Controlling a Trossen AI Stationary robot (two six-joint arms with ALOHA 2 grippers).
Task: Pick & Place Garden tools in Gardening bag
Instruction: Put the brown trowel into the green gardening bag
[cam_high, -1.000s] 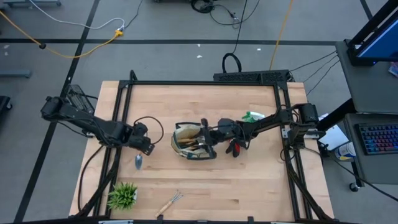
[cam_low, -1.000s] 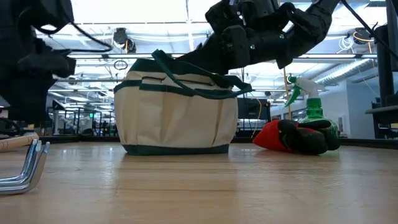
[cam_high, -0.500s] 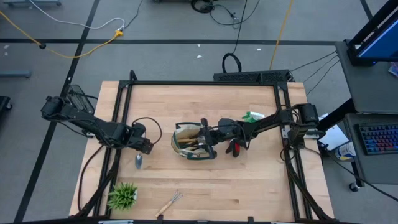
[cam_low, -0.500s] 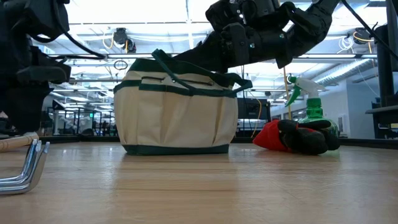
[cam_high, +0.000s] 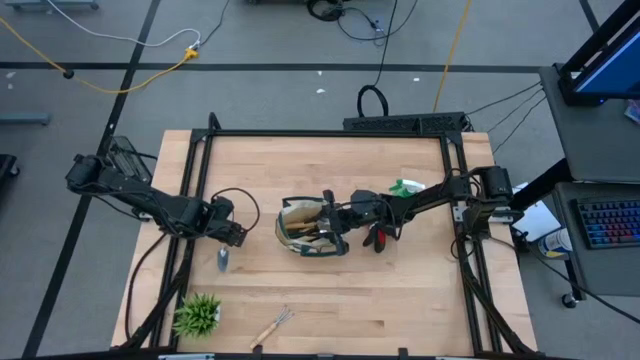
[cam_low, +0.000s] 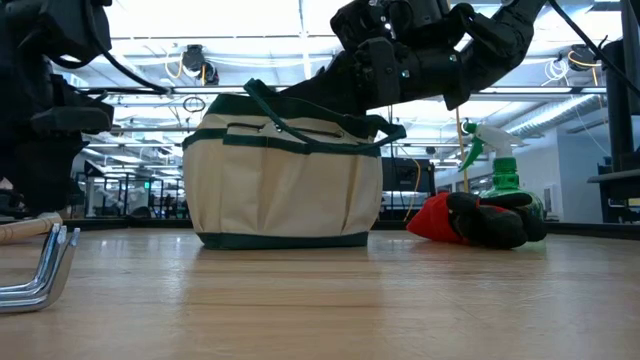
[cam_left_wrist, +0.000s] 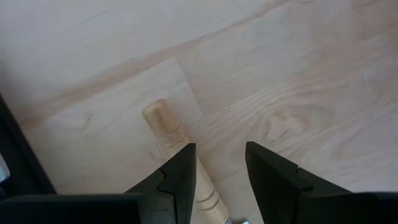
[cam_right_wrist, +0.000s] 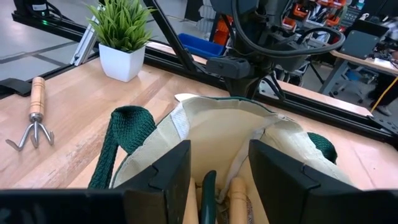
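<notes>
The cream canvas gardening bag with dark green trim and loop handles (cam_high: 310, 229) stands at the centre of the high view on the pale wooden table (cam_high: 330, 300), its mouth open upward so that tools can be dropped in from above. The right hand (cam_high: 333, 232) is held directly over that mouth, a placing position; in the right wrist view its fingers (cam_right_wrist: 163, 175) are spread apart with nothing gripped between them, and wooden handles already rest inside the bag below. The bag is judged to be partly filled.

The left hand (cam_high: 232, 236) is lowered left of the bag, just above the metal trowel with a pale wooden handle (cam_high: 222, 260) lying on the table. In the left wrist view the fingers (cam_left_wrist: 185, 172) are parted to a moderate gap, and the round end of the trowel's handle (cam_left_wrist: 163, 122) lies ahead of one finger, not yet between the two. This posture is read as an approach to a grasp.

The red-and-black gloves (cam_low: 470, 219) and the green spray bottle with a white trigger (cam_low: 500, 172) are left on the table at the right of the low view, within the right arm's reach. The small wooden-handled metal rake (cam_high: 273, 324) lies at the lower centre of the high view, beside the small potted green plant (cam_high: 196, 313) at lower left.
</notes>
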